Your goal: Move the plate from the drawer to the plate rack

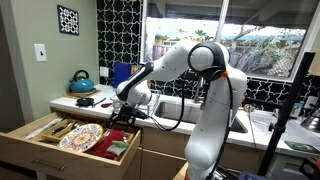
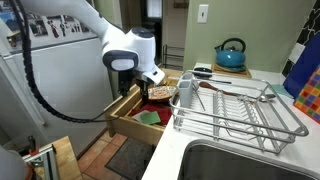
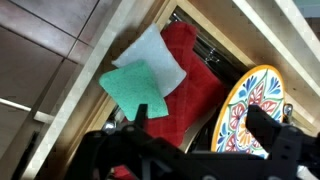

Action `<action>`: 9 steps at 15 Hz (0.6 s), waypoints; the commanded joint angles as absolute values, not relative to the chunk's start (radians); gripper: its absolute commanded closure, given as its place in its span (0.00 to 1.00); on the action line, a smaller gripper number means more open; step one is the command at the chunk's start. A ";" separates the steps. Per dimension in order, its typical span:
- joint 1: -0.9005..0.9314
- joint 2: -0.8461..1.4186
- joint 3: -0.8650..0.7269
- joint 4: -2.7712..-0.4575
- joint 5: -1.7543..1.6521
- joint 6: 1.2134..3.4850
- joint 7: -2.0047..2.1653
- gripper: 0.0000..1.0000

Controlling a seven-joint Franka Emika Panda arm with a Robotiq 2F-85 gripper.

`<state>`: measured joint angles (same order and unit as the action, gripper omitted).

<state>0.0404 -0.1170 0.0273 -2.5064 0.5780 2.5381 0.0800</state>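
Wrist view and both exterior views are showing the drawer (image 1: 30,148) standing open below the counter's front edge. In an exterior view the plate rack (image 2: 245,118) is sitting on the counter near its front edge, beside the sink (image 2: 240,168). The plate (image 3: 255,110) is lying tilted in the drawer, just beside a red cloth (image 3: 190,95). A green cloth (image 3: 135,88) and a pale cloth (image 3: 155,48) are overlapping the red one. A teal kettle (image 2: 230,55) is standing toward the back edge. The arm (image 1: 215,110) is bending down over the drawer. The gripper (image 3: 200,125) is hanging above the red cloth, its fingers (image 3: 268,128) spread apart and grasping nothing.
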 commanded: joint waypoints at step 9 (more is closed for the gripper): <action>0.042 0.231 0.065 -2.249 1.034 2.620 -0.280 0.00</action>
<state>0.0587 0.1470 0.0481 -2.3147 0.9851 2.6106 -0.2548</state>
